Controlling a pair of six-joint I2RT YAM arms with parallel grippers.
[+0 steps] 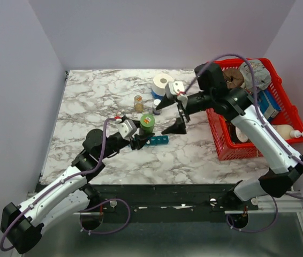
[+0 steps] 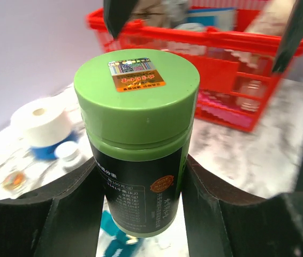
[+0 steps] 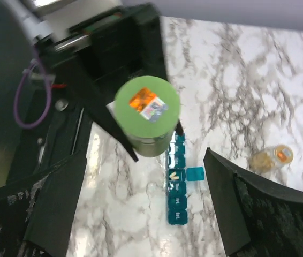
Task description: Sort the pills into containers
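Note:
The teal pill organizer (image 1: 159, 140) lies on the marble table just right of my left gripper. In the right wrist view the organizer (image 3: 177, 201) has one compartment open, with two pale pills (image 3: 174, 175) inside and its lid (image 3: 195, 174) flipped to the side. My left gripper (image 1: 142, 134) is shut on a green-capped dark bottle (image 1: 146, 123), held upright above the organizer's near end. The cap (image 2: 136, 91) is on. My right gripper (image 1: 169, 115) is open and empty, hovering to the right of the bottle (image 3: 147, 110), not touching.
A red mesh basket (image 1: 224, 145) full of items stands at the right. A toilet paper roll (image 1: 163, 81), a small amber bottle (image 1: 138, 103) and a small white-capped bottle (image 1: 156, 103) stand behind the organizer. White bottles (image 1: 288, 131) lie in the basket, their tops sticking out over its right edge.

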